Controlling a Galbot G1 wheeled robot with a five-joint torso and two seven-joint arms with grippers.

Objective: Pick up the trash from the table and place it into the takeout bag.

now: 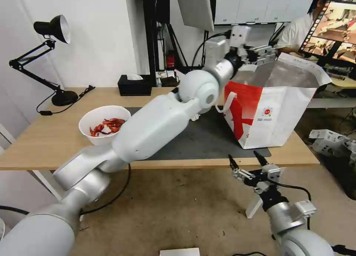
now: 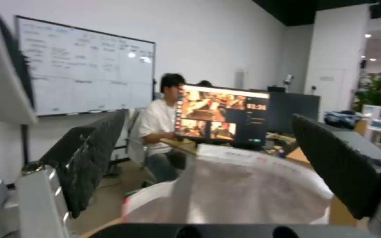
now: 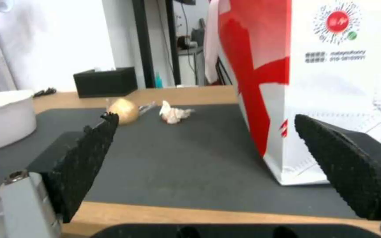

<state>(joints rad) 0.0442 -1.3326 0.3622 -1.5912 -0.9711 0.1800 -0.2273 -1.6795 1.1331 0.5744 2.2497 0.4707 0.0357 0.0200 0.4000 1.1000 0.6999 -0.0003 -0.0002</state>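
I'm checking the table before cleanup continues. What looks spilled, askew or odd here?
Nothing is spilled. The takeout bag stands tilted on the mat, and the crumpled tissue and bagged beige ball lie loose beside it. The crayfish shells stay inside the white bowl.

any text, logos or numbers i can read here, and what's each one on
Nothing can be quoted with certainty.
Takeout bag: round red logo ringed with dots, two small print lines beneath, the lower looking like a phone number; too blurred to read.
Whiteboard: handwritten rows, illegible.
Monitor: bright digits like a timer, too blurred to read.
Black tissue box, white bowl: no visible text.
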